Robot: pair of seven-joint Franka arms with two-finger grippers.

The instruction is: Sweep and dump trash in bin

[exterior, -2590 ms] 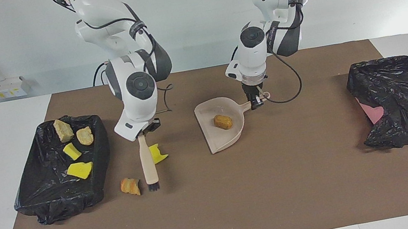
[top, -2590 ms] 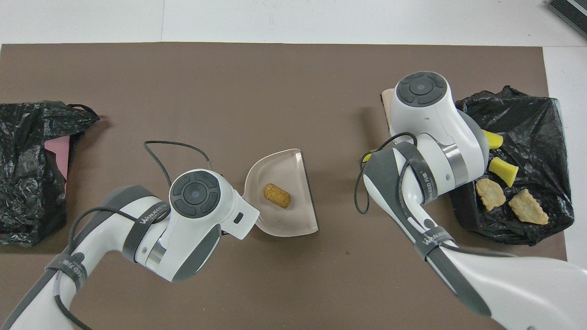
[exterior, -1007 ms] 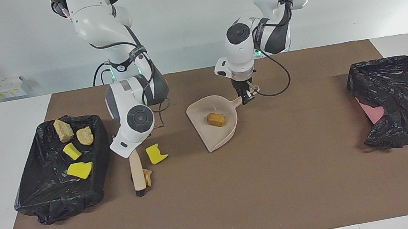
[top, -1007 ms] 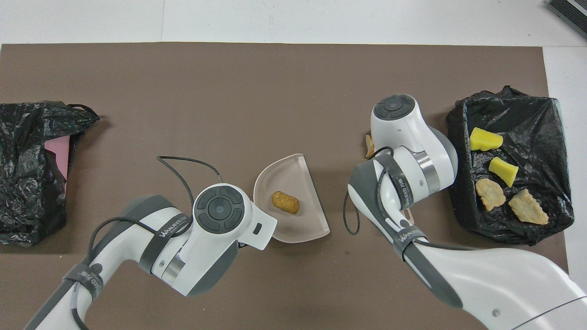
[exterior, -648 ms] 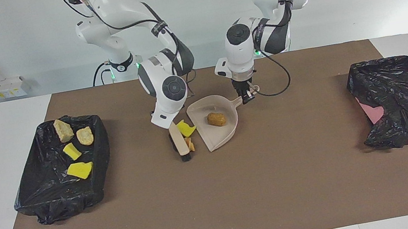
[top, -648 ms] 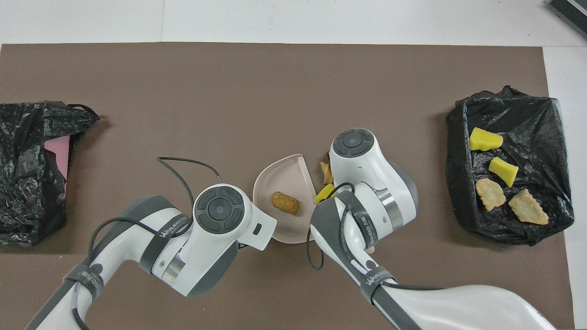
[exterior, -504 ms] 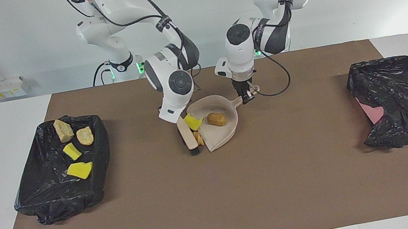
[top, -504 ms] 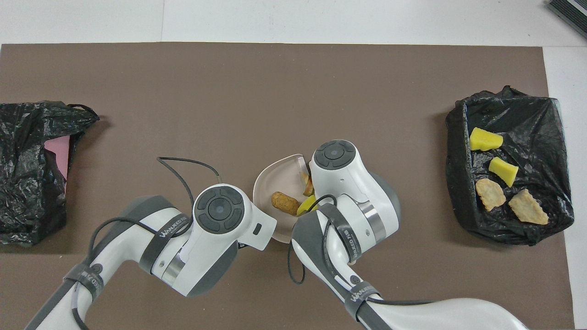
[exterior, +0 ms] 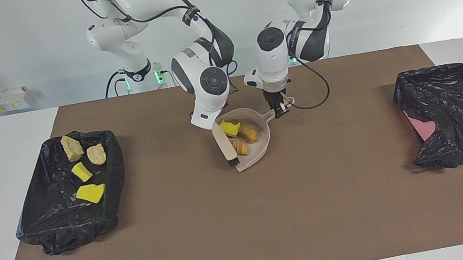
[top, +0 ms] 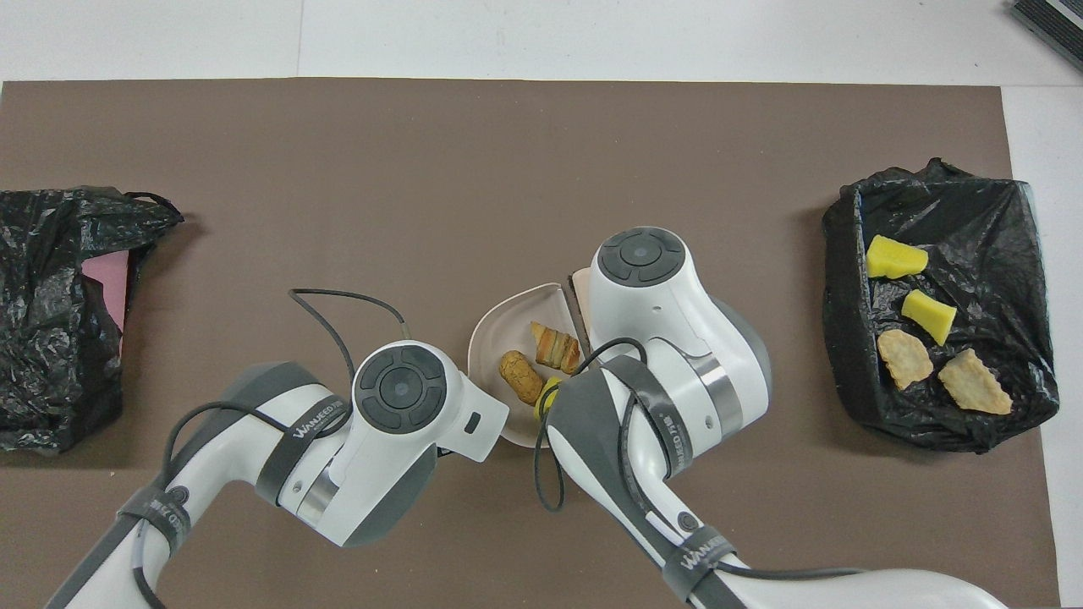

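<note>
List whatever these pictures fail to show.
- Overhead view: both wrists cover the left claw on the dustpan handle and the right claw on the brush.
- Overhead view: the right arm covers most of the yellow sponge piece.
- Both views: the black bag hides most of the pink thing.

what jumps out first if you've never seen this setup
Mid-table, the right hand presses a brush against the dustpan that the left hand holds; three scraps lie inside it. A black-lined tray at the right arm's end holds four more.
</note>
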